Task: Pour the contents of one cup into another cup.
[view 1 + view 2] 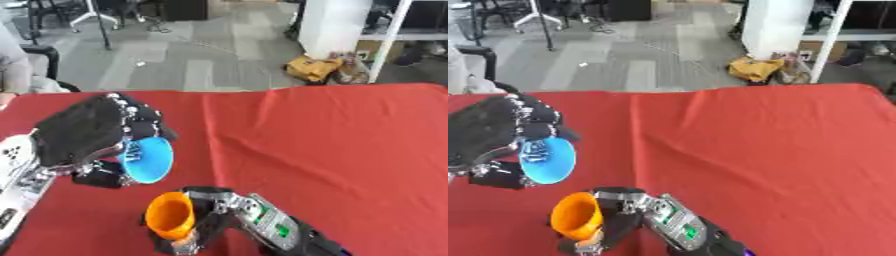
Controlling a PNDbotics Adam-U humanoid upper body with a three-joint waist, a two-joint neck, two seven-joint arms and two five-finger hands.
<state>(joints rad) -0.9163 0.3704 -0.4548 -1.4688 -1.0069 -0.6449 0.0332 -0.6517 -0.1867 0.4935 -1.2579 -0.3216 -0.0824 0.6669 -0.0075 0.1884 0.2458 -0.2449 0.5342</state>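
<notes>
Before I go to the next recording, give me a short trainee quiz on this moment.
1. True or false: the left hand has its fingers curled round the blue cup.
2. Which cup does the right hand hold? A) blue B) orange C) green
3. Fill in: both cups are held over the ___ tablecloth.

Key:
1. True. The blue cup is tipped, its mouth turned toward the right and down.
2. B. The orange cup sits below the blue one, mouth toward the camera.
3. Red.
</notes>
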